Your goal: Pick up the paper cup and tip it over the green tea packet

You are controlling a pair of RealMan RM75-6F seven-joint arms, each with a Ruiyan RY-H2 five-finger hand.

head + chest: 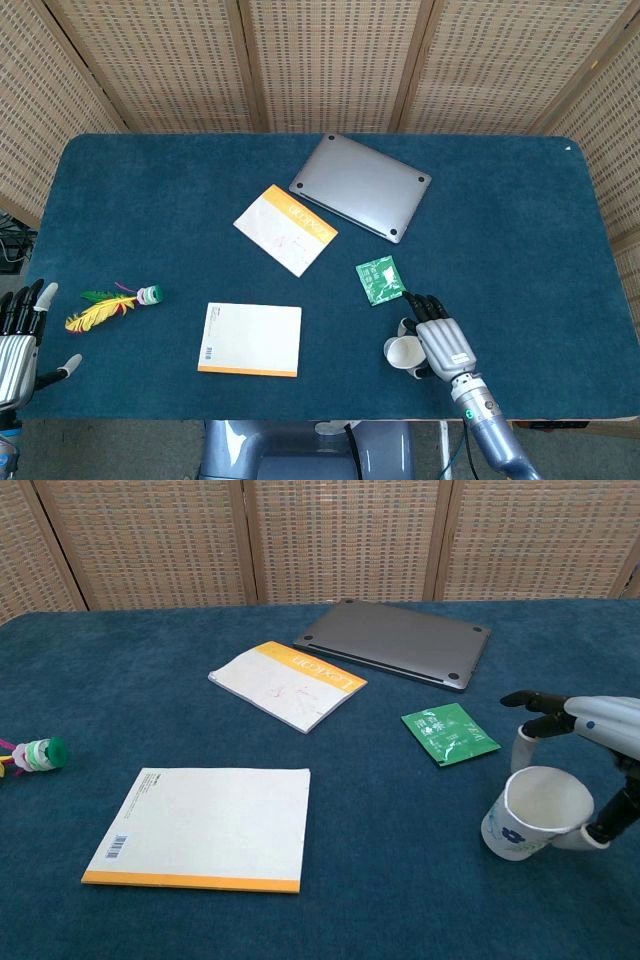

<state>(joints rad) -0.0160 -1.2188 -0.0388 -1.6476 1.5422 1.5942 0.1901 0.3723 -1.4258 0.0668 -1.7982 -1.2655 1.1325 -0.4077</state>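
The white paper cup [533, 814] with a blue flower print stands at the front right of the table, leaning right with its mouth turned up and to the right. My right hand [598, 732] grips it, fingers behind the rim and thumb on the right wall. The head view shows the same hand [441, 341] wrapped round the cup [399, 352]. The green tea packet [449, 732] lies flat a short way beyond the cup, also seen as the packet [380, 279] just ahead of my fingertips. My left hand [16, 343] holds nothing, fingers apart, at the table's left front edge.
A closed grey laptop [360, 186] lies at the back centre. An orange and white booklet [286, 228] lies left of the packet. A white notebook with an orange edge [250, 339] lies at the front centre. A feather toy [110, 305] lies far left.
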